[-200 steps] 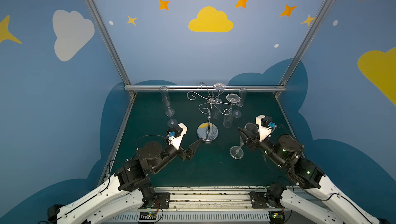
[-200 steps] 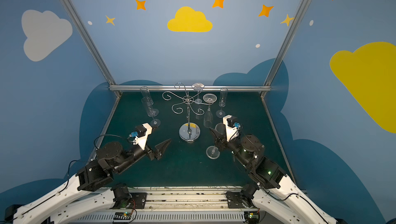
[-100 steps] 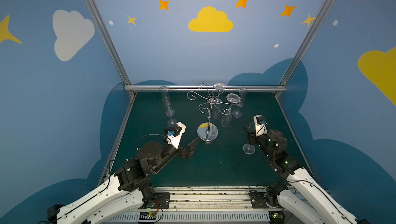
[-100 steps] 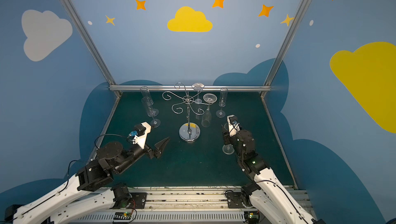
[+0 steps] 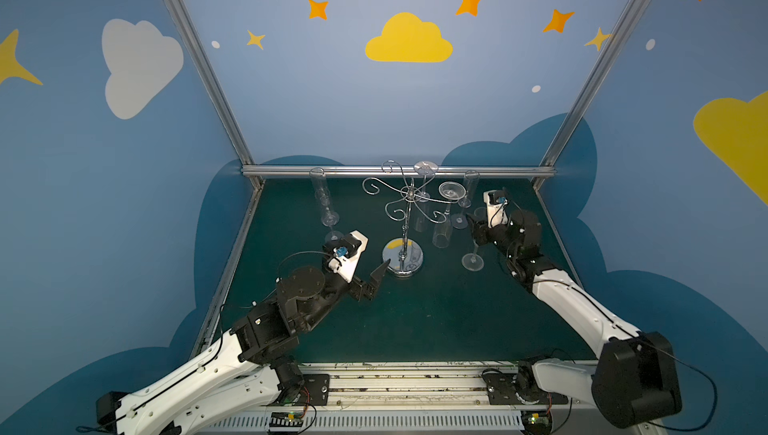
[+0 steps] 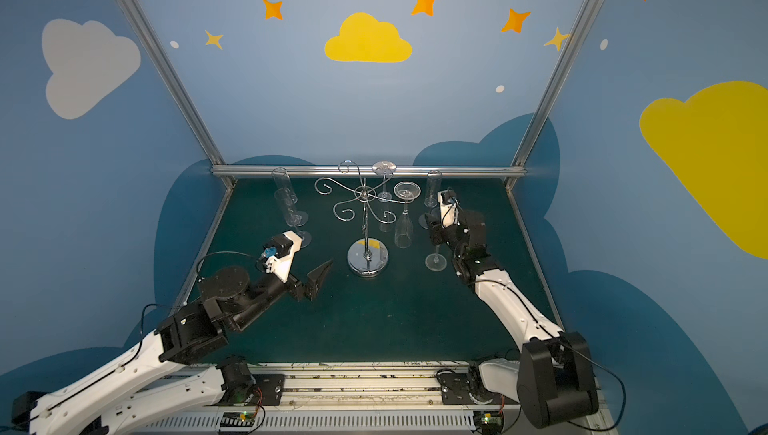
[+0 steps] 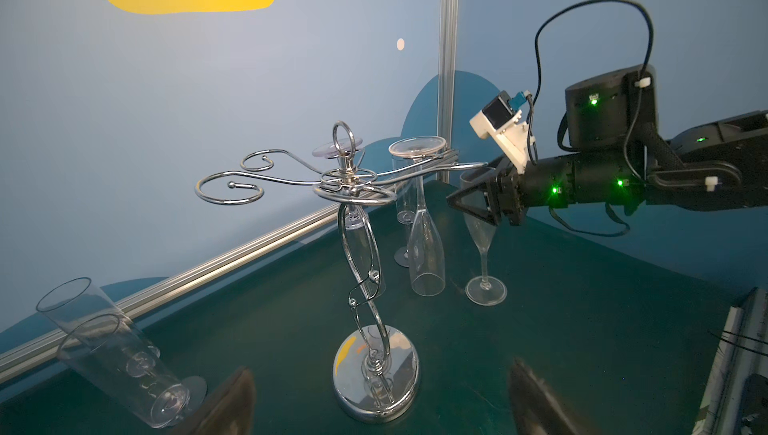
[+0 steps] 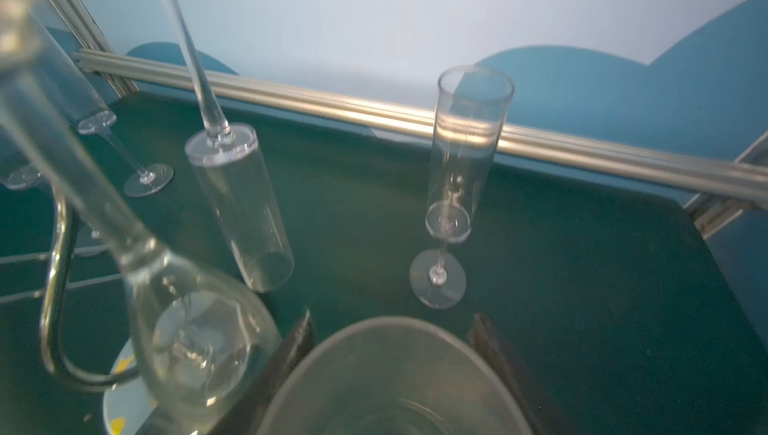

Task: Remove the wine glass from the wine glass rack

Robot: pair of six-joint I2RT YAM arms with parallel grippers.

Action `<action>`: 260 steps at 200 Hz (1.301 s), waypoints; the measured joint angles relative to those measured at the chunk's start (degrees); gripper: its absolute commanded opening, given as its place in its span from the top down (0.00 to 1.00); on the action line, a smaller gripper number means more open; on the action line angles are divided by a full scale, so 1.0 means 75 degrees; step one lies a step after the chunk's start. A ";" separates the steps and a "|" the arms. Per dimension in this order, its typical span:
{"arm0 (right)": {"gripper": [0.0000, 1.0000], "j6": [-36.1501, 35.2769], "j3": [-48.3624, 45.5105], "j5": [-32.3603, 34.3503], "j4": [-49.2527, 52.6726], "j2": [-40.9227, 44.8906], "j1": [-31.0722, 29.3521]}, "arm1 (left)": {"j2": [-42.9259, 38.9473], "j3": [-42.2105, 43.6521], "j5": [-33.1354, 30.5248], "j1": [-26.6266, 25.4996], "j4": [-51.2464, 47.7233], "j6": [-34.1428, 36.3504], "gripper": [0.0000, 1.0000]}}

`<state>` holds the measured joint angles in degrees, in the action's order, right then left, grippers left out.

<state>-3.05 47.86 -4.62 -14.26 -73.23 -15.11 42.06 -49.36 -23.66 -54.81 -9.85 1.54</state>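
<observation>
top views, wine glass rack (image 5: 404,241): chrome stand mid-table in both top views, round base flat on the green mat (image 5: 415,329). Two hanging glasses (image 5: 440,235) are upside down on the arms on its right side.
top views, wine glass (image 5: 472,263): off the rack and upright, near the base on its right, clear of the curly arms.
top views, right gripper (image 5: 477,227): clamped round the wine glass bowl, with the stem and foot poking out below.
top views, left gripper (image 5: 378,279): jaws spread wide with nothing in them, one tip just beside the rack base at its front left.
left wrist, wine glass (image 7: 484,270): the right gripper (image 7: 473,204) pinches the bowl a bit under the rim. The foot is down at mat level, and I honestly can't tell if it's touching.
left wrist, fingers (image 7: 235,399): the left gripper's own, blurry, far apart and gripping nothing.
left wrist, flutes (image 7: 108,345): two standing together near the back rail (image 7: 249,254).
right wrist, wine glass (image 8: 395,370): its rim fills the foreground, held between two dark fingers (image 8: 299,345).
right wrist, hanging glasses (image 8: 199,320): one right up close and blurry, the other farther back and clearer.
right wrist, lone flute (image 8: 465,154): upright, back by the rail.
</observation>
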 measured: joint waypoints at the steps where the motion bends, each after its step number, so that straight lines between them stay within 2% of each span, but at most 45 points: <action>1: 0.69 -0.0009 0.0026 0.0000 -0.0009 -0.0017 0.0003 | 0.0009 -0.0012 -0.0003 0.0009 0.0000 0.0003 0.06; 31: 0.69 -0.0087 0.0697 -0.0204 -0.0501 -0.0752 0.0157 | 0.0210 -0.0172 -0.0047 0.0294 0.0035 0.0108 0.06; 99: 0.69 -0.0087 0.0664 -0.0542 -0.1769 -0.2092 0.0242 | 0.0469 -0.0175 -0.0026 0.1075 0.0070 -0.0050 0.06; 216: 0.68 0.0093 0.0589 -0.0647 -0.2757 -0.2996 0.0271 | 0.0793 -0.0175 0.0224 0.1489 0.0178 -0.0353 0.06; 244: 0.63 0.0093 0.0478 -0.0627 -0.2940 -0.2996 0.0291 | 0.0790 -0.0175 0.0242 0.1515 0.0178 -0.0370 0.06; 260: 0.52 0.0093 0.0449 -0.0621 -0.2993 -0.2996 0.0303 | 0.0787 -0.0175 0.0245 0.1550 0.0178 -0.0382 0.06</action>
<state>-2.35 51.22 -9.28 -36.71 -95.70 -12.84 47.97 -50.68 -21.82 -43.18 -8.51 -1.32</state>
